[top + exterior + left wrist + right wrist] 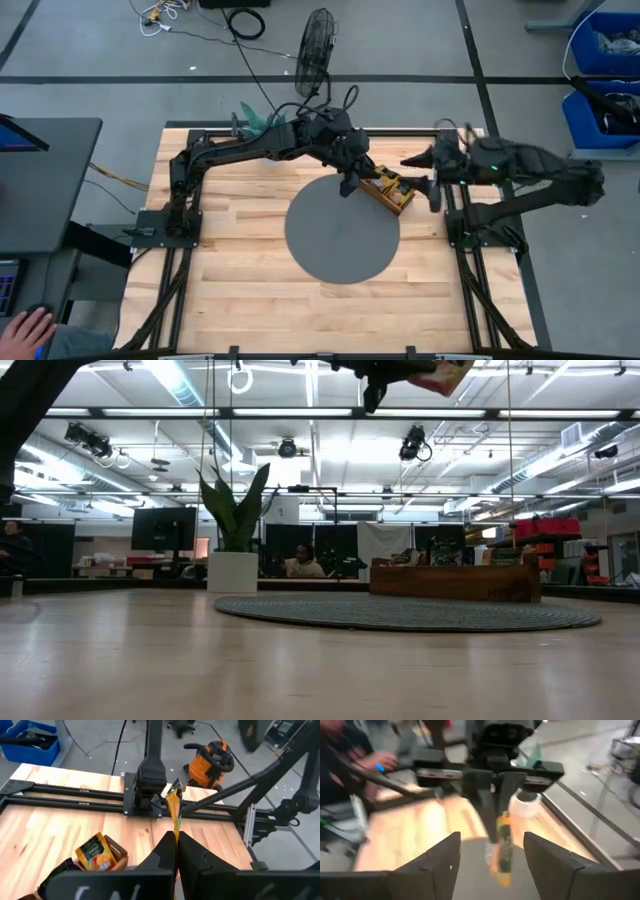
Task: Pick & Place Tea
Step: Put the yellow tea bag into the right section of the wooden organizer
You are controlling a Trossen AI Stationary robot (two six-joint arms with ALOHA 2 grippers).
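left claw [176, 840]: squeezed tight on a yellow tea packet [174, 807], held up in the air above the wooden tea box [388, 191] | right claw [490, 855]: fingers spread wide, holding nothing, close to that packet | another yellow packet [94, 852]: stands in the box | box: on the surface [240, 270], at the round gray mat's [330, 240] edge

Table [240, 290]: light wooden butcher-block top, bordered by dark rails. Round grey mat [335, 245] laid flat near the middle of the top. Wooden tray [388, 190] set at the mat's far right edge, at an angle, partly on the mat; packets [95, 854] are seen standing in its compartments. White pot with plant [234, 540] placed at the far edge. Arm bases [165, 225] are mounted at the left and right sides.
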